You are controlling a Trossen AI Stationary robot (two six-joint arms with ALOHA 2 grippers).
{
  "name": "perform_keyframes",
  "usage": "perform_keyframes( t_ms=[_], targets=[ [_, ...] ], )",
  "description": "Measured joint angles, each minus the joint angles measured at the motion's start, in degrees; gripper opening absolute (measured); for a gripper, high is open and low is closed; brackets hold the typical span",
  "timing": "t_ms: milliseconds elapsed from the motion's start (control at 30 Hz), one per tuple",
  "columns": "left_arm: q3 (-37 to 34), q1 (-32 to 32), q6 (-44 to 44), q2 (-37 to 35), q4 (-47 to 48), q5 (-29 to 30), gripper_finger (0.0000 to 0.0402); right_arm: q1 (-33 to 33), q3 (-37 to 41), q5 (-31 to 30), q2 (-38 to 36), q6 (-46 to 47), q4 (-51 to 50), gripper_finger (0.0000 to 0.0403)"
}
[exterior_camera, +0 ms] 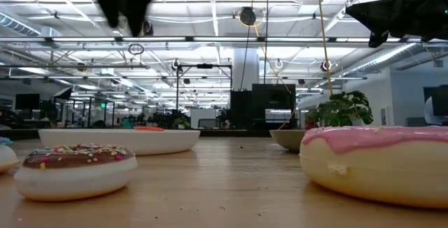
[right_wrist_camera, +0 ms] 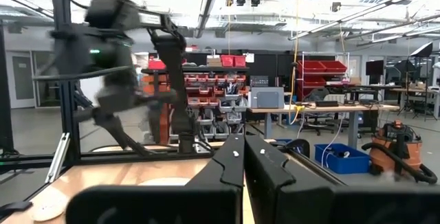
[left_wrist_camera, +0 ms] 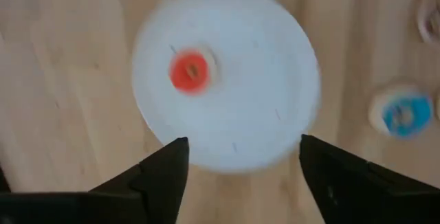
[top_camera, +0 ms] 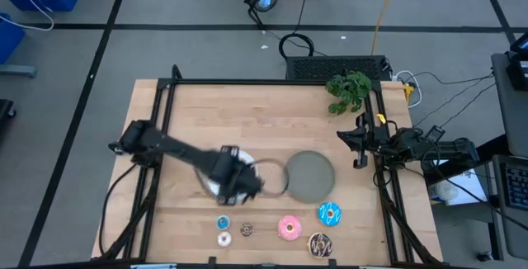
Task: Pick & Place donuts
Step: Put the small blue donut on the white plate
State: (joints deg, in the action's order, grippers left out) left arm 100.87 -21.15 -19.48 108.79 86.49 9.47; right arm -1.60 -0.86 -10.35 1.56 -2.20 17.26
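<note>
A tiny red donut (left_wrist_camera: pixel 189 71) lies flat on the white plate (left_wrist_camera: pixel 261 100). My left gripper (left_wrist_camera: pixel 240 172) hangs open above that plate, fingers pointing down, touching nothing; in the high view it (top_camera: pixel 235 180) covers part of the plate (top_camera: pixel 245 157). Near the front edge lie the tiny blue (top_camera: pixel 223 223), white (top_camera: pixel 223 238) and brown (top_camera: pixel 247 230) donuts, the pink one (top_camera: pixel 289 227), the blue sprinkled one (top_camera: pixel 329 214) and the chocolate one (top_camera: pixel 320 243). My right gripper (right_wrist_camera: pixel 244 157) is shut and waits at the table's right edge (top_camera: pixel 360 147).
A grey plate (top_camera: pixel 309 176) sits right of the white plate. A green plant (top_camera: pixel 349 90) stands at the far right corner. Black frame rails (top_camera: pixel 165 120) run along the table's left, far and right sides. Bare wood lies across the far half.
</note>
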Motion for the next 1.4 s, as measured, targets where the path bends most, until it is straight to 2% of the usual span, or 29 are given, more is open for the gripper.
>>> perform_keyframes(
  t_ms=[167,333,433,467,633,767,900,1233,1400],
  targets=[
    [-0.1,-6.7,-8.5,0.0,3.6,-2.8,0.0198,0.0,0.0,0.0,0.0,0.0,0.0,0.0000],
    [-0.4,-12.3,-8.8,0.1,3.5,-9.0,0.0093,0.0,0.0,0.1,0.0,0.0,0.0,0.0000],
    [-0.4,-14.2,-9.9,0.1,3.2,-7.9,0.0024,0.0,0.0,0.1,0.0,0.0,0.0,0.0000],
    [-0.4,-14.6,-10.6,0.0,3.0,-7.5,0.0013,0.0,0.0,0.1,0.0,0.0,0.0,0.0000],
    [-0.3,-17.8,-14.6,-1.5,-1.7,-4.7,0.0015,0.0,0.0,0.1,0.0,0.0,0.0,0.0000],
    [-0.4,-19.6,-17.1,-1.2,-1.7,-3.8,0.0004,0.0,0.0,0.0,0.0,0.0,0.0,0.0000],
    [-0.4,-19.8,-20.3,-1.3,-4.1,-1.6,0.0017,0.0,0.0,0.0,0.0,0.0,0.0,0.0000],
    [-0.4,-19.5,-16.8,-1.3,-7.7,4.8,0.0004,0.0,0.0,0.0,0.0,0.0,-1.3,0.0000],
    [-0.4,-19.5,-16.4,-1.3,-7.7,6.1,0.0027,0.0,0.0,0.0,0.0,0.0,-2.0,0.0000]
  ],
)
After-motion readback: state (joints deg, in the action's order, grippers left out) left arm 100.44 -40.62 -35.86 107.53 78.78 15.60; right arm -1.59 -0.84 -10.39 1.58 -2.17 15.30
